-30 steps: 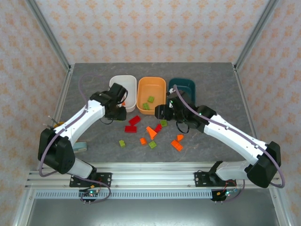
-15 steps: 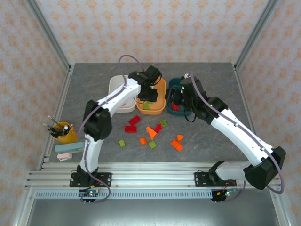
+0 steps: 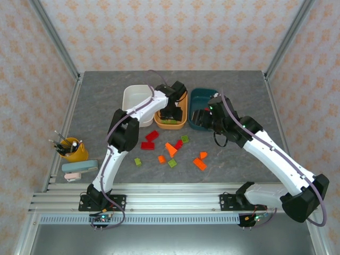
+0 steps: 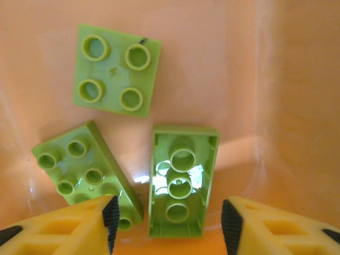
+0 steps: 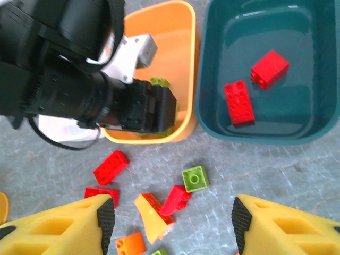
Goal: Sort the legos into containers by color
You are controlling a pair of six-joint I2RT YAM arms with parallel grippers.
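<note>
My left gripper (image 4: 170, 226) hangs open inside the orange tub (image 4: 287, 79), just above three light green bricks. An upturned green brick (image 4: 183, 178) lies loose between its jaws, a studded one (image 4: 79, 164) beside it and a square one (image 4: 118, 70) beyond. In the top view this gripper (image 3: 171, 112) dips into the orange tub (image 3: 170, 126). My right gripper (image 5: 172, 220) is open and holds nothing, above the loose bricks by the teal tub (image 5: 319, 127). Two red bricks (image 5: 238, 102) lie in that tub. A green square (image 5: 195, 178) and red bricks (image 5: 111, 166) lie on the table.
The white tub (image 3: 133, 90) stands left of the orange one, the teal tub (image 3: 204, 95) right of it. Loose red (image 3: 150, 139), orange (image 3: 171, 149) and green (image 3: 137, 161) bricks are scattered on the grey table. A yellow cup with pens (image 3: 71, 150) stands at the left edge.
My left gripper has swung from beside the white tub into the orange tub. My right gripper has moved from the loose pile up to the teal tub's front edge.
</note>
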